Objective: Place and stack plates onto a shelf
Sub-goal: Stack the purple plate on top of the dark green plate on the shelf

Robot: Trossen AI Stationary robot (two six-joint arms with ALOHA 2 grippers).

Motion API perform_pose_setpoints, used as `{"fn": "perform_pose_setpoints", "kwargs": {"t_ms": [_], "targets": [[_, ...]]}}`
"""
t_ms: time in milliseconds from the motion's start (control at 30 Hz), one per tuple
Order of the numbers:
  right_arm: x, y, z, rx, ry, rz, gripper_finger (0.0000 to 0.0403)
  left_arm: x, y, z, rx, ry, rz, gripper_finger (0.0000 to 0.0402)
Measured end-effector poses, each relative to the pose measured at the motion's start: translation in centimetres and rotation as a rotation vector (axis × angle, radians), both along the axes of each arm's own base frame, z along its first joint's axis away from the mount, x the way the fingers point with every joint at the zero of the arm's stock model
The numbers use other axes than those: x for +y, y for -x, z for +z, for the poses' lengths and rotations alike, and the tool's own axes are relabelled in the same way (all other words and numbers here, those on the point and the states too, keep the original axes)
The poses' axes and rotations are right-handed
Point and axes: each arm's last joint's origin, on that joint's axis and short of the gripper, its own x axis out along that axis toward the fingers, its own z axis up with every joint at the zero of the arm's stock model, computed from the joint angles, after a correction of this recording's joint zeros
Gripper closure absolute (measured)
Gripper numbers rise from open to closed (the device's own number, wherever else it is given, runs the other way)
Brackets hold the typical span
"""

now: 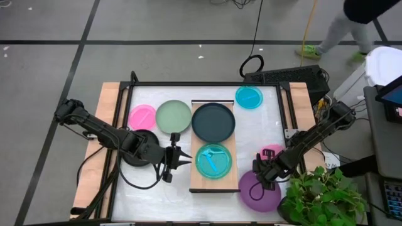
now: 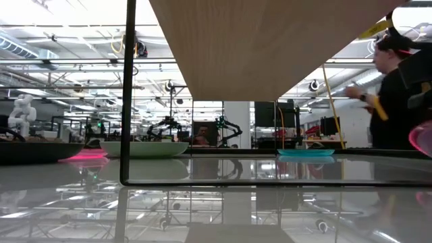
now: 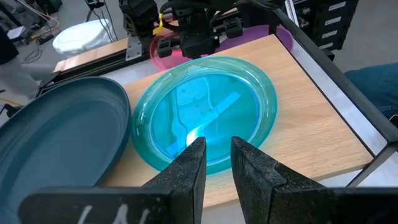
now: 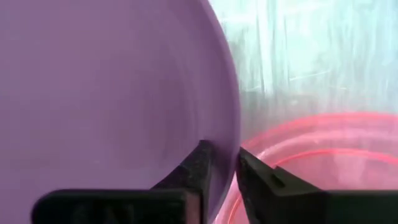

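Observation:
The light-wood shelf [image 1: 233, 179] lies mid-table. It bears a dark plate [image 1: 213, 121] and a cyan plate [image 3: 205, 106]. My left gripper [image 3: 217, 155] hovers open just left of the cyan plate's rim, holding nothing. A purple plate [image 1: 259, 191] is at the near right, beside a small pink plate [image 4: 311, 143]. My right gripper [image 4: 222, 154] is closing on the purple plate's rim. A pink plate [image 1: 142, 116], a sage-green plate [image 1: 173, 116] and a small cyan plate [image 1: 249, 96] rest flat on the far table. A black plate [image 1: 139, 143] lies under my left arm. My right gripper straddles the purple plate's rim [image 4: 229, 127] on the side next to the pink plate. One finger [image 4: 198, 163] stands inside the plate and the other outside, over the pink plate. The fingers come steeply from above. Whether the plate is lifted cannot be told.
A potted plant [image 1: 320, 194] crowds the near right corner beside the purple plate. The shelf's thin dark frame [image 2: 128, 88] stands at both its ends. A person [image 2: 398, 88] is beyond the table's right side. Bare white tabletop [image 1: 151, 194] lies at the near left.

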Motion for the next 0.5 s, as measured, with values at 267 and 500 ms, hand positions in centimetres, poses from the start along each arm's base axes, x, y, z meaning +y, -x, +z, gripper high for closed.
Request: {"fn": "perform_pose_setpoints", "kwargs": {"t_ms": [267, 500], "targets": [[-0.2, 0.3, 1.0, -0.040, -0.037, -0.009, 0.0384, 0.5, -0.2, 0.0, 0.000, 0.002, 0.020, 0.0320], [-0.6, 0.6, 2.5, -0.119, -0.082, -0.028, 0.0394, 0.6, -0.2, 0.0, 0.000, 0.008, 0.026, 0.0320]]}}
